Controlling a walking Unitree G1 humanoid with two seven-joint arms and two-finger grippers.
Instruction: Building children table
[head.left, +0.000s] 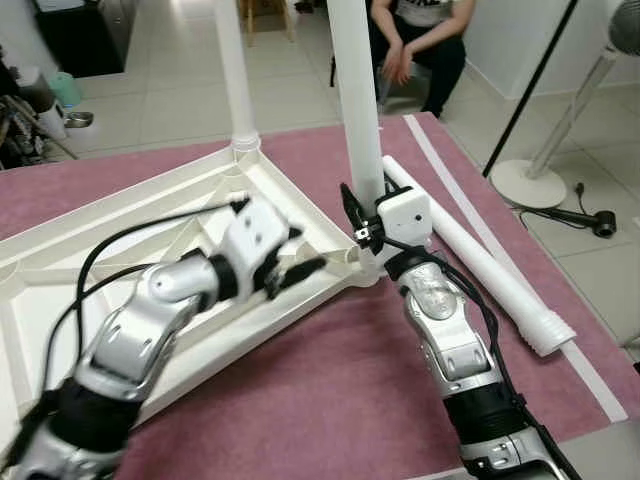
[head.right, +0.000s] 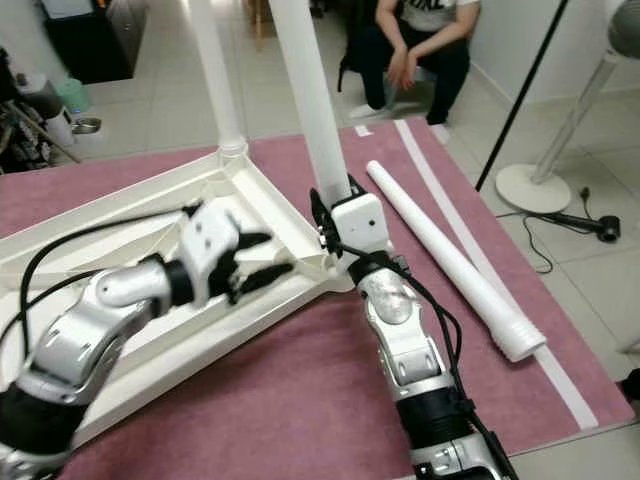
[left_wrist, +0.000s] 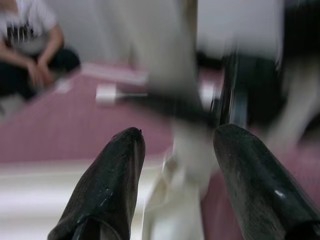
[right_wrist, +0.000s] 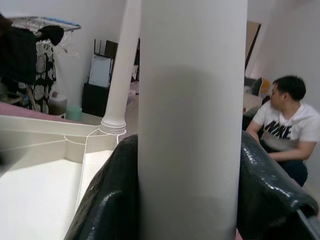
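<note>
Right wrist view: right gripper (right_wrist: 192, 200) clamps table leg (right_wrist: 192, 100).

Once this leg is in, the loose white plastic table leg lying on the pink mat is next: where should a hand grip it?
Grip the loose white plastic table leg at mid-shaft, from above, fingers across its width. It lies flat on the pink mat, clear along both sides.

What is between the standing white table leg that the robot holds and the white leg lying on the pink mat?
Pink mat and the right gripper and arm lie between the held upright white plastic leg and the loose white leg, seen in the right eye view.
</note>
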